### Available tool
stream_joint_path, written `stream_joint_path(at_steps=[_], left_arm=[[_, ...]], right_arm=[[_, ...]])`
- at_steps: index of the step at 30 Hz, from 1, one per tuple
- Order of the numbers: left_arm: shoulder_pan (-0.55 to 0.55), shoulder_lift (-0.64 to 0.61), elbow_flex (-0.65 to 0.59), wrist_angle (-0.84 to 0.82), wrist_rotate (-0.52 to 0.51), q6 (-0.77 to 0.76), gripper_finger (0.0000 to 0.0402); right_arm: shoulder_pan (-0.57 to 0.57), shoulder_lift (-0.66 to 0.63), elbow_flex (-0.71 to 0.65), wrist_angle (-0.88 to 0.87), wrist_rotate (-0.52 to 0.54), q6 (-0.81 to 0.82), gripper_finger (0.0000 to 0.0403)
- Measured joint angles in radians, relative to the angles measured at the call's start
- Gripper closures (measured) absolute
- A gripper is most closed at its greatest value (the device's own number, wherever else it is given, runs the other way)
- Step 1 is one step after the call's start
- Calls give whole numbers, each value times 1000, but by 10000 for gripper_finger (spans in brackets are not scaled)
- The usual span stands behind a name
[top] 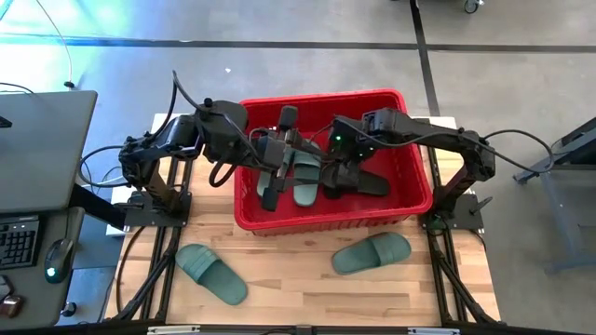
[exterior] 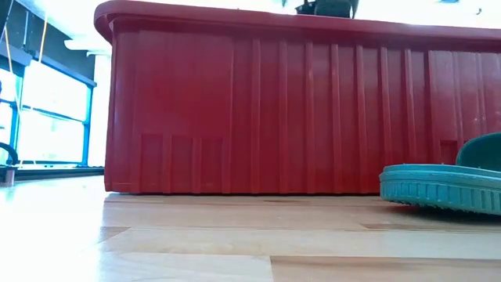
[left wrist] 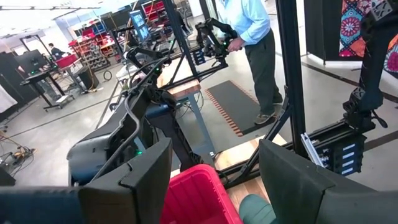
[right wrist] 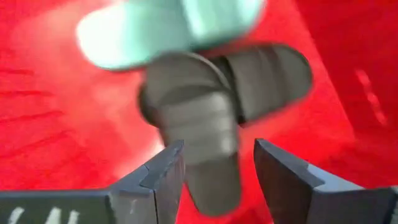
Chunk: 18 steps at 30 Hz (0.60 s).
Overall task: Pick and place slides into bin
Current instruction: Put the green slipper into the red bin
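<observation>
Right claw (top: 328, 179) sits inside bin and left claw (top: 272, 177) above it, fingers hard to read from above; two green slides (top: 372, 252) on bench (top: 298, 279). Low view: bin wall hides the contents. Left wrist: fingers apart, empty. Right wrist: fingers apart over black slide (right wrist: 199, 134), blurred.

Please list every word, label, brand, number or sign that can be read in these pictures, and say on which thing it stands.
There is no text that can be read.
The red bin, the green slides on the table and the black slides in the bin show no lettering.
A monitor in the room behind is too small to read.
</observation>
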Motion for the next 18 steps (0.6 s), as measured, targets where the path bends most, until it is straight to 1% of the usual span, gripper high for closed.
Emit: stream_joint_path(at_steps=[3,5,7,8,10,15,16,18], left_arm=[[0,0,0,0,0,0,179],[0,0,0,0,0,0,179],[0,0,0,0,0,0,179],[0,0,0,-1,0,0,179],[0,0,0,-9,0,0,179],[0,0,0,-9,0,0,179],[0,0,0,-9,0,0,179],[0,0,0,-10,0,0,179]], right_arm=[[36,0,0,82,-77,-61,222],[65,0,0,131,-120,-66,222],[98,0,0,182,-122,-89,222],[115,0,0,207,-107,-103,222],[146,0,0,247,-40,-126,222],[195,0,0,236,193,-115,222],[198,0,0,230,221,-112,222],[198,0,0,221,241,-110,222]])
